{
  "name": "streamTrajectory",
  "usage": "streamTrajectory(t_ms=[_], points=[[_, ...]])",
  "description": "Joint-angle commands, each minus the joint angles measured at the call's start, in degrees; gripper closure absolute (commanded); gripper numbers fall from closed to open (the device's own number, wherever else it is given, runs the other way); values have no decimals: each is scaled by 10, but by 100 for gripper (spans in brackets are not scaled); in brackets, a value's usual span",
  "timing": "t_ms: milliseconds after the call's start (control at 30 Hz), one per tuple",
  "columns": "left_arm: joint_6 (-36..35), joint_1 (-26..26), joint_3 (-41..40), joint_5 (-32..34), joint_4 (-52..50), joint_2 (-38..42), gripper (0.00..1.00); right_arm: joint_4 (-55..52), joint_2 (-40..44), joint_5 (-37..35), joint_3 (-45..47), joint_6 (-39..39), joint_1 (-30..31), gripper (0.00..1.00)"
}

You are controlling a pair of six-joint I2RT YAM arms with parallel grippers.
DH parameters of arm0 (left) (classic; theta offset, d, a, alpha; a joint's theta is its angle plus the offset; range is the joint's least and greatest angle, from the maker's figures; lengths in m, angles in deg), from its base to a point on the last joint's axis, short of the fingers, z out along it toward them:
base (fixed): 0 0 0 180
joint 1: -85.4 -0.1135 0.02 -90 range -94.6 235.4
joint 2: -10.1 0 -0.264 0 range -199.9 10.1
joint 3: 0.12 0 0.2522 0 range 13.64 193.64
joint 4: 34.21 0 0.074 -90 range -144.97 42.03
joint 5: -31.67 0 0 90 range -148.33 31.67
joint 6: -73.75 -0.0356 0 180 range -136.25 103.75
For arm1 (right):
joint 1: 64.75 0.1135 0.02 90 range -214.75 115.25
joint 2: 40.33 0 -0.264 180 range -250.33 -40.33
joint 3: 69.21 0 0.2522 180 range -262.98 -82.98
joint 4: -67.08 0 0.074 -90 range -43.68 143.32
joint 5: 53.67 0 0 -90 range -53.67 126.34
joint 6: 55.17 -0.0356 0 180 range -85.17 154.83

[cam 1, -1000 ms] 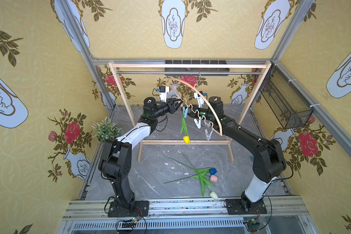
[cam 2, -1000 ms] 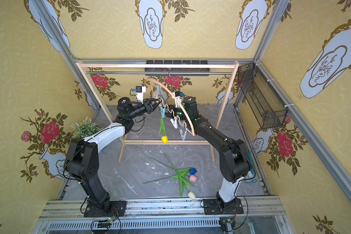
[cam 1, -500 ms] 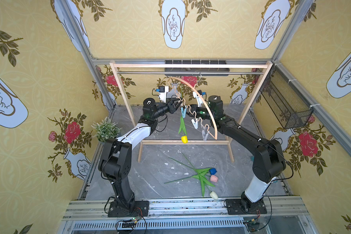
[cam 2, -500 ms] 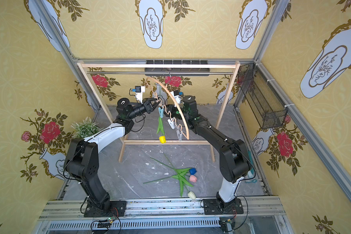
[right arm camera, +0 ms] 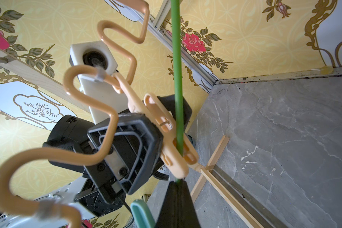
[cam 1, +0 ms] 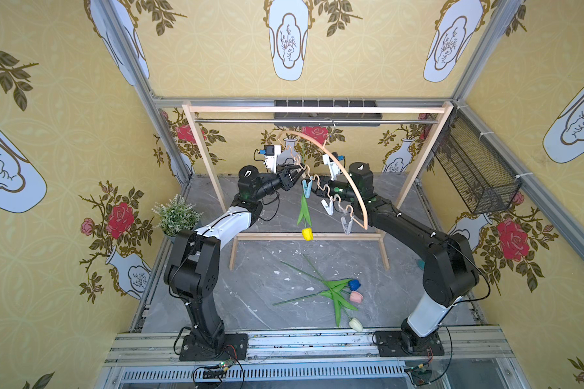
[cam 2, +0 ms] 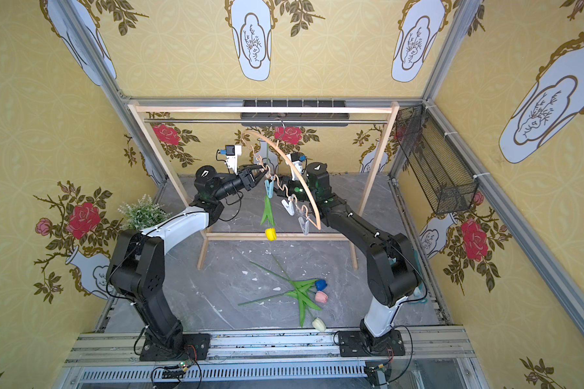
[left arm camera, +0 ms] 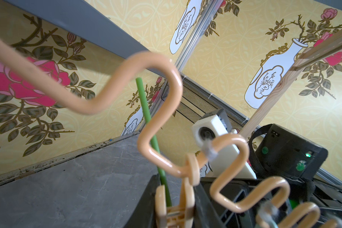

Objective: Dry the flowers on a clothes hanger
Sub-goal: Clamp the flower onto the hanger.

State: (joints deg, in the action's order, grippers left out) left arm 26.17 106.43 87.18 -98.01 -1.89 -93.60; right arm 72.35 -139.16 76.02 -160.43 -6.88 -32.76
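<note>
yellow tulip (cam 1: 307, 233) head-down on hanger (cam 1: 359, 202)

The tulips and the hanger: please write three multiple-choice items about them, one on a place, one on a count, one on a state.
1. Where is the yellow tulip? A) in the wire basket B) hanging head down from the hanger C) in the potted plant
2. How many tulips lie on the floor? A) three B) one C) four
3. The right hand is A) wide open B) shut on the green stem C) holding the pot
Answers: B, its head points down under the hanger; A, blue, pink, white heads; B, fingers closed on the stem.
</note>
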Motion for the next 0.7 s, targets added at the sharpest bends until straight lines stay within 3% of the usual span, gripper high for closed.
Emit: streamTrajectory(t_ms=[0,367,433,667], points=[[-8,-2,-3,6,-20,-7,64,59,16,24,-3,18,0,100],[-20,-4,-16,22,-41,20,34,36,23,8,15,42,-4,100],[-27,-4,-37,22,-51,38,24,33,25,6,23,46,-7,100],[-75,-5,-122,40,-95,117,15,40,34,-3,60,49,-12,92]])
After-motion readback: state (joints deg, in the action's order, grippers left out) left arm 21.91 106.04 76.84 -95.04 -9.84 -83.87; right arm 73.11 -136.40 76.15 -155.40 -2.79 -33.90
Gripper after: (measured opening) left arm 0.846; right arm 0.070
